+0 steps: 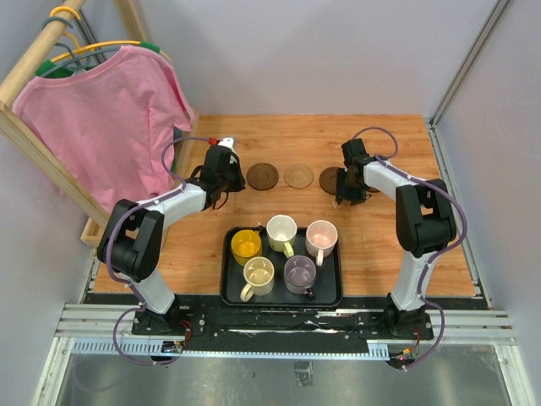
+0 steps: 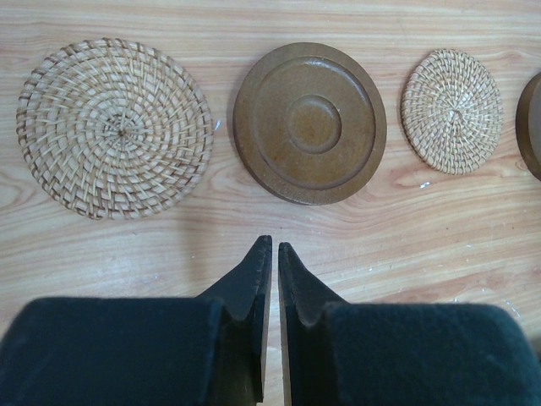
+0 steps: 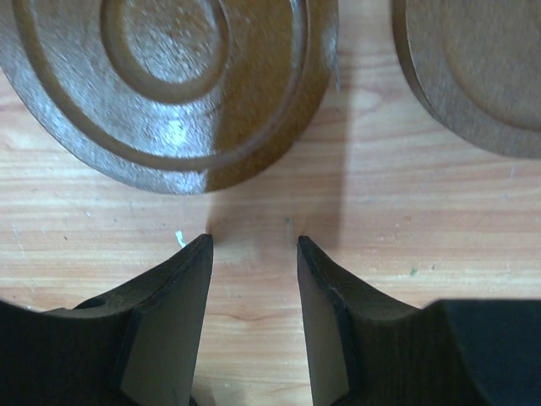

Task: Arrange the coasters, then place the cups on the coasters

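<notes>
Along the far surface point(image 1: 380, 245), coasters point(image 1: 298, 175) lie in a row, spaced apart, evidently so each can take a cup. Cups point(image 1: 281, 228) sit on the tray point(image 1: 331, 288), none placed yet. Left hand point(image 2: 270, 249) is together, empty; right hand point(image 3: 254, 241) stands apart, empty, beside a brown coaster point(image 3: 169, 85).

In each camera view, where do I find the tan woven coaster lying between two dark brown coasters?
Top external: tan woven coaster, middle of the visible row.
Left wrist: tan woven coaster, upper right.
Right wrist: not in it.
Shared landmark: dark brown coaster directly left of it in both views.
</notes>
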Action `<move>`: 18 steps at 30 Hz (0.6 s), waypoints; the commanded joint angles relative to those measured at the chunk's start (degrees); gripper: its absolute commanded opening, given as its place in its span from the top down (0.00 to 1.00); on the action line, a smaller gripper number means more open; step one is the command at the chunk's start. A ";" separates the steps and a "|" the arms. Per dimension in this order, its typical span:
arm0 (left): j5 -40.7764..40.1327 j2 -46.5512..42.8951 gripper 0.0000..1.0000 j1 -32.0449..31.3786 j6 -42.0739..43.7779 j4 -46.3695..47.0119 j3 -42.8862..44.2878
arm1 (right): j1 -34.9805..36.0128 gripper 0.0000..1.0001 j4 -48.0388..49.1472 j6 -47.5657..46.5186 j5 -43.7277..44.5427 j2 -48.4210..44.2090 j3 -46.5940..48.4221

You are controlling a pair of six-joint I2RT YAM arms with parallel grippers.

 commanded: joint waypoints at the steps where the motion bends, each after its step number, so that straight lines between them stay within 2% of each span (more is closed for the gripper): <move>1: -0.89 -1.09 0.89 0.07 -0.42 1.61 -0.55 | 1.43 0.54 -1.45 -0.75 -0.91 3.04 3.40; 18: -1.32 -1.22 0.88 0.07 -0.42 1.26 -0.86 | 1.46 0.54 -1.38 -0.36 -0.48 9.52 7.68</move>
